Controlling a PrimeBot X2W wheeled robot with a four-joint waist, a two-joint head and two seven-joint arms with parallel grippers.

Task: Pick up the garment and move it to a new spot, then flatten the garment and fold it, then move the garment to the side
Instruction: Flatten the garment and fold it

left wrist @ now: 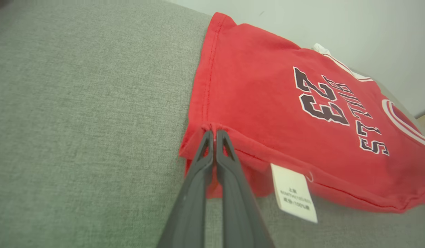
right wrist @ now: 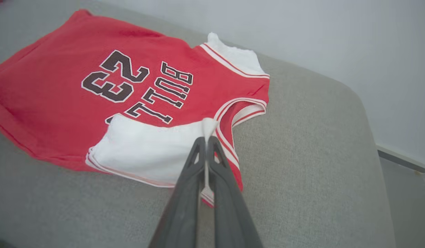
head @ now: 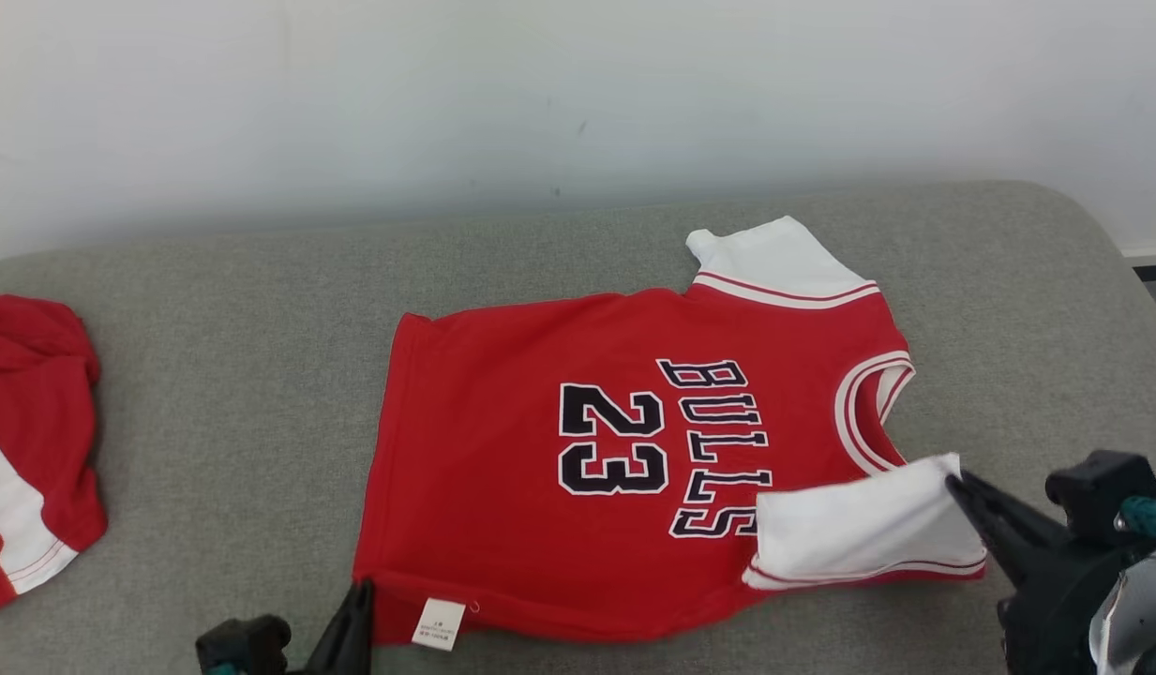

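While the jersey point(head: 578, 450) lies spread near the middle of the grey surface point(head: 212, 375), hem toward the left edge and collar toward the right, both claws pinch it. The left claw point(head: 357, 600) is closed on the near hem corner, just beside the white label point(head: 439, 623). The right claw point(head: 957, 483) is closed on the near white sleeve point(head: 859, 534), which is folded over the red front. A second red-and-white garment point(head: 29, 441) sits at the left edge.
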